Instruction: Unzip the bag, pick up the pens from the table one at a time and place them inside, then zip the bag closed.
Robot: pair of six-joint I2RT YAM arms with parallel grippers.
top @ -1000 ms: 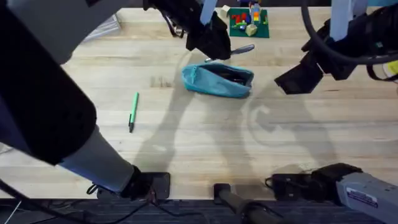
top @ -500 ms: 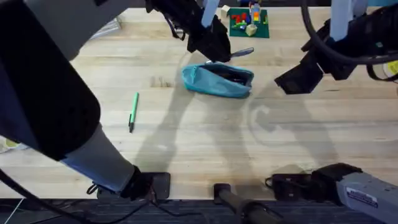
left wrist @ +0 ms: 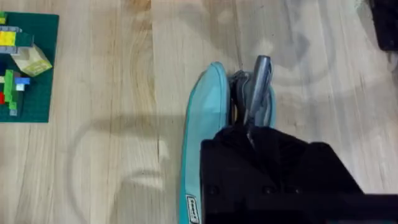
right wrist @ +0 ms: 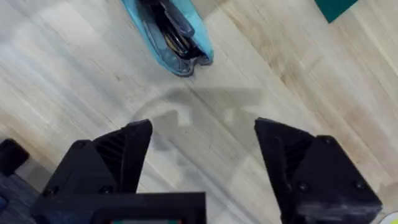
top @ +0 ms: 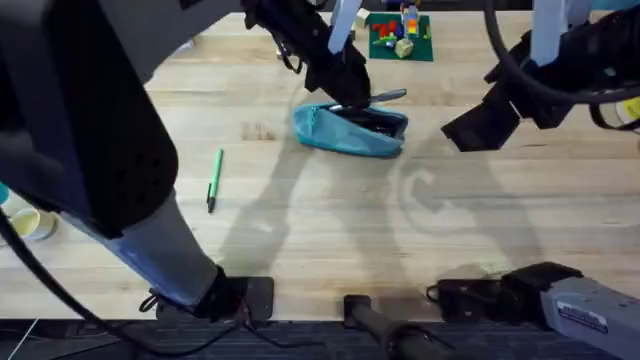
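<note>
The light blue bag (top: 350, 131) lies on the table (top: 330, 230) at the back middle, its zipper open and dark contents showing. My left gripper (top: 352, 90) hangs just over the bag's far edge, shut on the silver pen (top: 390, 97). In the left wrist view the silver pen (left wrist: 257, 87) sticks out of the gripper (left wrist: 249, 134) above the bag's (left wrist: 200, 143) open mouth. The green pen (top: 214, 178) lies alone to the left. My right gripper (top: 478, 127) hovers open to the right of the bag (right wrist: 169, 34), nothing between its fingers (right wrist: 109, 158).
A green baseplate with small coloured bricks (top: 398, 36) sits behind the bag, near the table's far edge. Bare wood stretches across the front and right. A yellowish object (top: 28, 222) lies at the left edge.
My left gripper has moved down and slightly toward the bag with the silver pen, which now sits over the bag's opening. The right arm and the green pen have not moved.
</note>
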